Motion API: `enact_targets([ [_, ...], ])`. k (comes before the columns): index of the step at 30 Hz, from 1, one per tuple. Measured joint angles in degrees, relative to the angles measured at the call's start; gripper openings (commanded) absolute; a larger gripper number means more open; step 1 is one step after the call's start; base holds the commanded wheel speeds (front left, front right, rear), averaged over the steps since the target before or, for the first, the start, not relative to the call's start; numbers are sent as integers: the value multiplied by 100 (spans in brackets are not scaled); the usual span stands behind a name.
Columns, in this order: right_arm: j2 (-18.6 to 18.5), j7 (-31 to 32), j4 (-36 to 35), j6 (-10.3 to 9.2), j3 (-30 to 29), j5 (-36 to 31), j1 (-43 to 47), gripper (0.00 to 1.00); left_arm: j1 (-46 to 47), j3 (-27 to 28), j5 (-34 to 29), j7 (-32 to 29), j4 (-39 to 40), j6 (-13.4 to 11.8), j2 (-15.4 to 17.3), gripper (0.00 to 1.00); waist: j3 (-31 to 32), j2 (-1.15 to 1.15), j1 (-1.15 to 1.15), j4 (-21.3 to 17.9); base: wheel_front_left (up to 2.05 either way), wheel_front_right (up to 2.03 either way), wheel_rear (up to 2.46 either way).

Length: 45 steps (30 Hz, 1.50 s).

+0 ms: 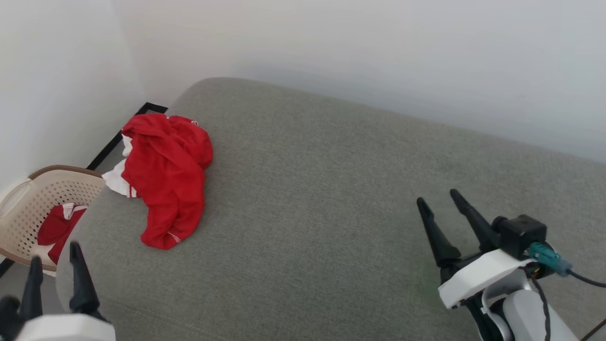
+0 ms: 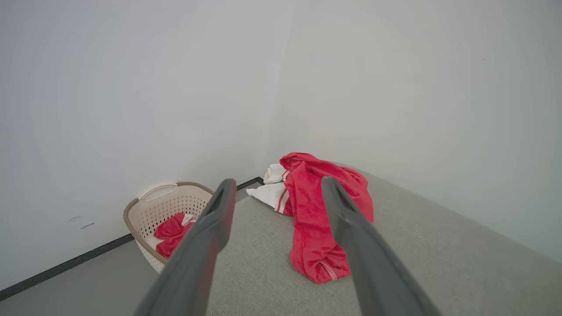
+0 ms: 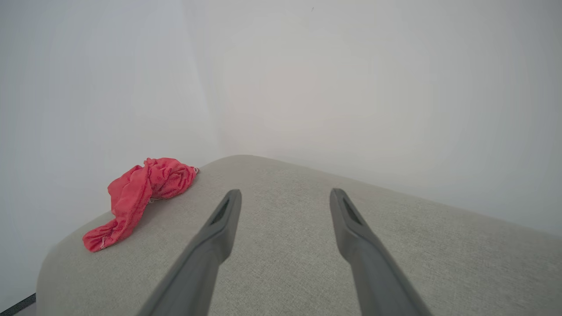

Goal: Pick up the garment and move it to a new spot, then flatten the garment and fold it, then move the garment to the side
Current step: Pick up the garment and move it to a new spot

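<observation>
A crumpled red garment [image 1: 165, 177] lies at the grey cushion's [image 1: 331, 189] far left corner (beside a basket [image 1: 28, 213]), while the left gripper [image 1: 54, 267] and right gripper [image 1: 438, 199] hover with fingers spread and empty, apparently ready to reach for it.

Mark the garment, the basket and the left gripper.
garment [image 1: 165, 180], head view, middle of the red body fabric.
basket [image 1: 28, 208], head view, perforated inner wall.
left gripper [image 1: 54, 252], head view, midway between its fingertips.
</observation>
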<state>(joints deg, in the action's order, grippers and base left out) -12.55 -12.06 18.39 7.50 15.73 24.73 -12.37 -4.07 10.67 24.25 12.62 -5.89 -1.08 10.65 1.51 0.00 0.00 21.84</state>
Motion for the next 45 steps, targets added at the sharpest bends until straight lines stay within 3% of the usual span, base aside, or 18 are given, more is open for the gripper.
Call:
enact_targets([
  [13,-40,121,-354,-1,-345,-169,-285,100,1786,44,265,-126,-1323,386,682,100,-691,0,0,-460,0,0,0],
  [24,-222,360,-901,-1,-714,-391,-636,100,3891,-132,550,-671,-3490,664,1246,100,-1840,0,0,-960,0,0,0],
  [30,-282,497,-1165,-1,-870,-525,-698,100,4731,-275,630,-1464,-4882,620,1369,100,-2419,0,0,-1178,0,0,0],
  [35,-334,622,-1385,-1,-983,-575,-693,100,5270,-371,691,-2329,-5824,424,1461,100,-2747,0,0,-1294,0,0,0],
  [40,-376,755,-1597,-1,-1051,-620,-662,100,5743,-543,639,-3162,-6297,319,1574,100,-2957,0,0,-1342,0,0,0],
  [45,-378,853,-1713,-1,-1084,-659,-634,100,5909,-632,630,-3484,-6402,337,1594,100,-3064,0,0,-1348,0,0,0],
])
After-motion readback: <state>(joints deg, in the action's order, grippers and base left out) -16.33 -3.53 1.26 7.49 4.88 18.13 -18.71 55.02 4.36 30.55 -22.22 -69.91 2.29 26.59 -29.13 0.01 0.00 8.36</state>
